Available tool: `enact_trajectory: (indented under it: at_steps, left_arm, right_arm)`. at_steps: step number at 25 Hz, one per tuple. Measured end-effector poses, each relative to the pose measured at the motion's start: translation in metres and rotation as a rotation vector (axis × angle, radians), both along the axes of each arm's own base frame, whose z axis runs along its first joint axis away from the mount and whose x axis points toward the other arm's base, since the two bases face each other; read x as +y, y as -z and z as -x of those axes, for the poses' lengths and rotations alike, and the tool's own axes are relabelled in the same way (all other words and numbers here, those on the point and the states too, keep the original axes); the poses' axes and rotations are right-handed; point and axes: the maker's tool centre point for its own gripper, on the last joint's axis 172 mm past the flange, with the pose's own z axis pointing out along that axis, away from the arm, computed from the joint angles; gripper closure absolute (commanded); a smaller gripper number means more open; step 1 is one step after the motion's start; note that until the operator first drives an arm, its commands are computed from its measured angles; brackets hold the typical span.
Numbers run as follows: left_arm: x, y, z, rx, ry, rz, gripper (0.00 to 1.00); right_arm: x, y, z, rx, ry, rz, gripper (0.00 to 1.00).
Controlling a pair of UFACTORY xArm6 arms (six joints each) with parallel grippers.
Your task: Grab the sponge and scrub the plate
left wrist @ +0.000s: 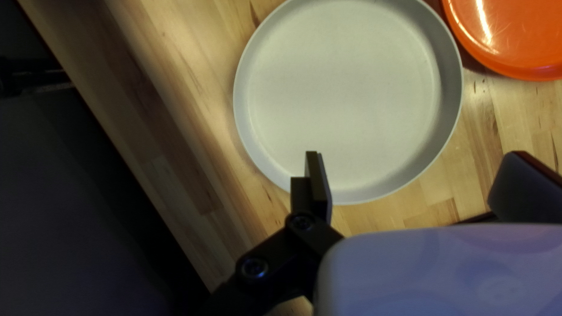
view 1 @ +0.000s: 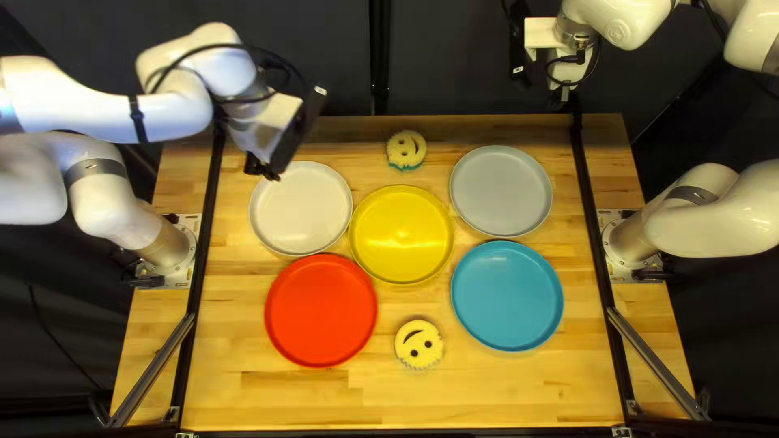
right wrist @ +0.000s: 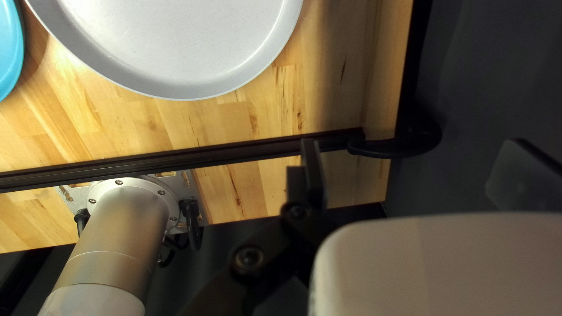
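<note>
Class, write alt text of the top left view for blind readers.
Five plates, white, yellow, gray, red and blue, and two smiley-faced sponges lie on a wooden table between two robot arms, the left one reaching over it.

Inspection of the robot, top left view: its left gripper (view 1: 268, 169) is blurred, fingertips indistinct. Its right gripper (view 1: 561, 99) is dark against the curtain (view 1: 462, 65), finger detail too small to tell. Both arms run out of view. Left wrist view: white plate (left wrist: 351, 88) and orange-red plate (left wrist: 515, 32) cut off. Right wrist view: grey plate (right wrist: 187, 35) and blue plate (right wrist: 9, 50) cut off, the latter severely.
</note>
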Motion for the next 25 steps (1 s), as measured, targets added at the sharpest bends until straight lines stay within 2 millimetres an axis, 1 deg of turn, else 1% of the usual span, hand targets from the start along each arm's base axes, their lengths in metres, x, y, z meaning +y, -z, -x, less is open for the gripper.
enact_trajectory:
  at_steps: [2, 4, 25]
  left_arm:
    - [-0.001, -0.001, 0.014, 0.003, -0.017, -0.007, 0.0]
    - [-0.002, 0.0, 0.023, 0.01, -0.026, -0.009, 0.0]
    - [-0.002, 0.0, 0.024, 0.013, -0.027, -0.009, 0.0]
  right_arm:
    - [0.0, 0.0, 0.0, 0.0, 0.0, 0.0, 0.0]
    - [0.0, 0.0, 0.0, 0.0, 0.0, 0.0, 0.0]
    - [0.0, 0.0, 0.0, 0.0, 0.0, 0.0, 0.0]
